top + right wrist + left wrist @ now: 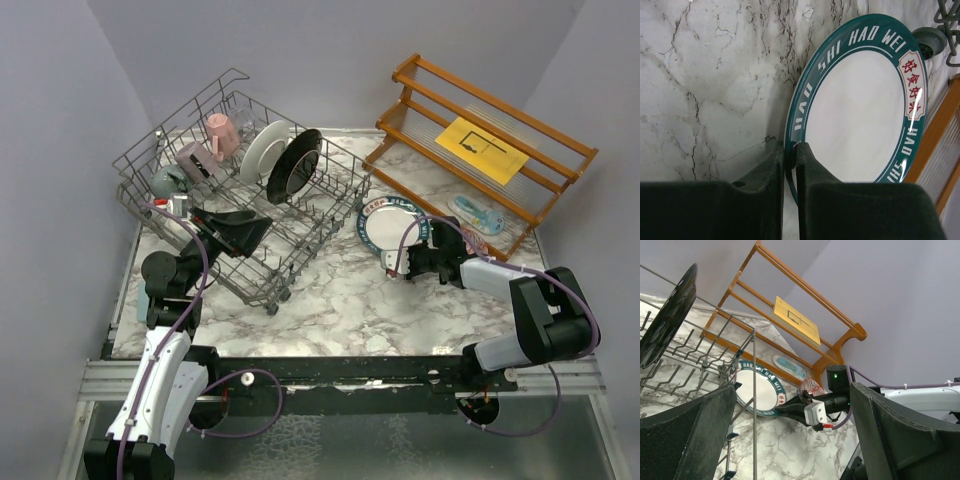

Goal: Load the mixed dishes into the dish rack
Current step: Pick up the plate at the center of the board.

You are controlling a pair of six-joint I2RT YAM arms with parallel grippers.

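Observation:
The grey wire dish rack [345, 205] stands at the back left and holds a pink mug [222, 133], a mauve mug [195, 160], a grey-teal mug [168, 180], a white plate [265, 150] and a black plate [295, 165]. My right gripper [395, 258] is shut on the near rim of a white plate with a teal lettered rim [385, 225], on the marble right of the rack. The wrist view shows the fingers [791, 150] pinching that rim [865, 115]. My left gripper [250, 230] is open and empty over the rack's front part.
An orange-brown wooden shelf [490, 130] with a yellow sheet [480, 148] stands at the back right. A blue patterned dish [475, 213] lies at its foot, and a red patterned bowl [812, 386] sits behind the right gripper. Grey walls close both sides.

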